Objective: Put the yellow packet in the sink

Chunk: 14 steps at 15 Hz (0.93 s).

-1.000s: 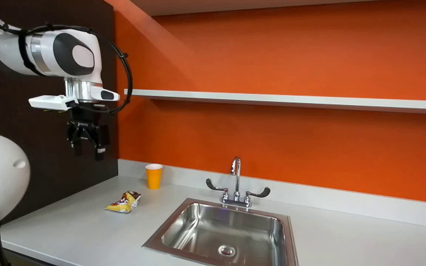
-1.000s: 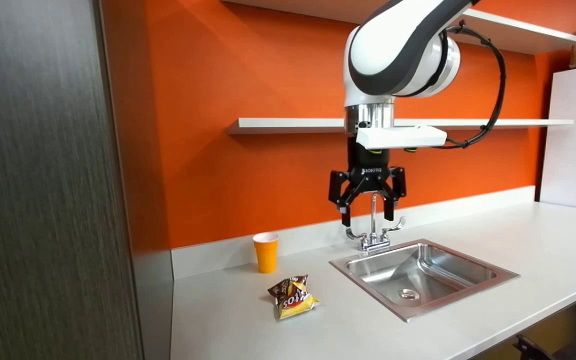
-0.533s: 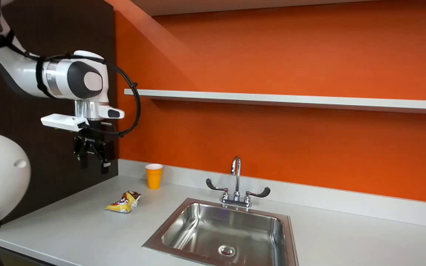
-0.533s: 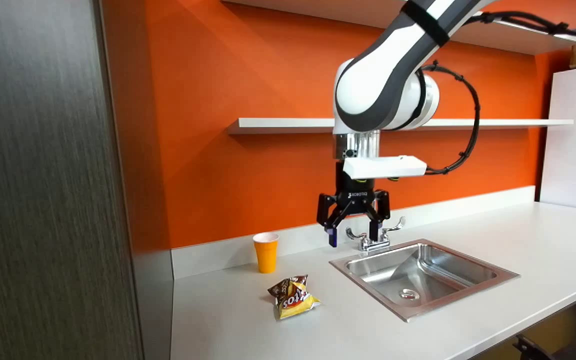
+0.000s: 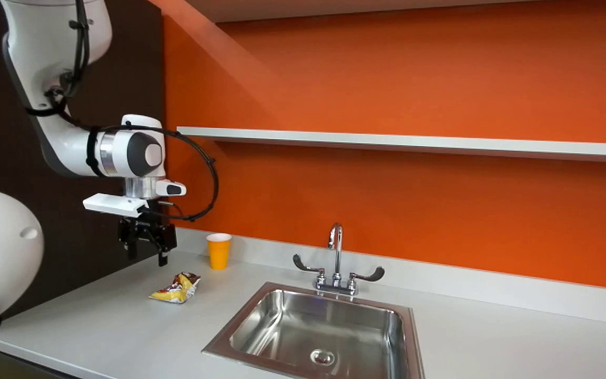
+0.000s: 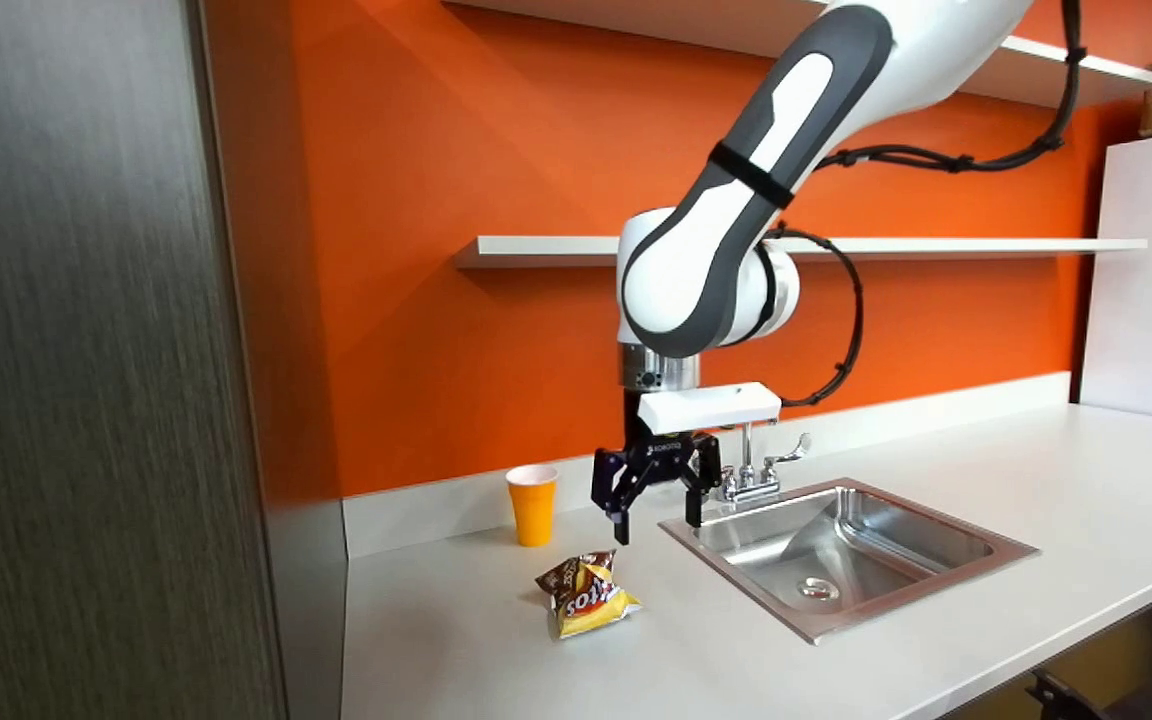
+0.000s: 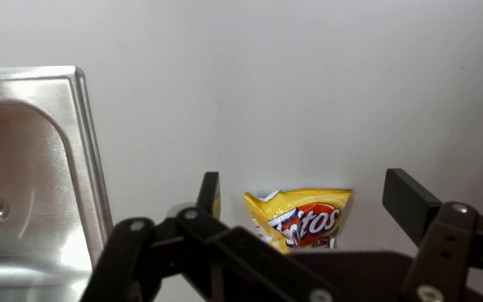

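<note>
The Robotiq gripper points down over the grey counter, its two fingers spread well apart and their tips above the surface. In the wrist view the yellow Fritos packet shows between the fingers, its lower part hidden behind the gripper.

In both exterior views the packet lies crinkled on the counter, between the stainless-steel sink and the end edge that meets the dark wood-grain panel. It is well apart from the counter's front edge. Its brown end faces the back edge, its yellow end the front.

An upright yellow-orange plastic cup stands near the counter's back corner, where the panel meets the orange wall, close to the backsplash. A chrome faucet with two lever handles rises at the sink's back rim. The round drain shows in the bottom of the sink. A white shelf runs along the wall above the counter's back edge.
</note>
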{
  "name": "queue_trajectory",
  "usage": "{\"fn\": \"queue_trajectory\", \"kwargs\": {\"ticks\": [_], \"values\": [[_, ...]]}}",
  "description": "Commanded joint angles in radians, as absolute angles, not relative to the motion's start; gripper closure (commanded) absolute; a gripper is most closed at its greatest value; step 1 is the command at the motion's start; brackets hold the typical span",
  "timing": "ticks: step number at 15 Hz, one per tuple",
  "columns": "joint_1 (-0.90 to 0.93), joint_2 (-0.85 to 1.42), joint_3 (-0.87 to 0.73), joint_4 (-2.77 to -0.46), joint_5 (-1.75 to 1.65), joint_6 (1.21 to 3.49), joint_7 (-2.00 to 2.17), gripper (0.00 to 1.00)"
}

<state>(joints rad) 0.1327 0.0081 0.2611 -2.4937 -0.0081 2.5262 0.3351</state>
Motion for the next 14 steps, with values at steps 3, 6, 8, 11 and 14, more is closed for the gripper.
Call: {"fn": "queue_trajectory", "kwargs": {"ticks": [3,6,8,11,14], "values": [[0.179,0.212,0.205,-2.317,-0.104,2.547,0.348,0.00],[0.205,0.303,0.172,-2.233,-0.111,2.546,0.332,0.00],[0.219,0.354,0.157,-2.183,-0.100,2.542,0.321,0.00],[0.243,0.422,0.125,-2.116,-0.108,2.541,0.325,0.00],[0.265,0.479,0.098,-2.061,-0.112,2.541,0.327,0.00]]}}
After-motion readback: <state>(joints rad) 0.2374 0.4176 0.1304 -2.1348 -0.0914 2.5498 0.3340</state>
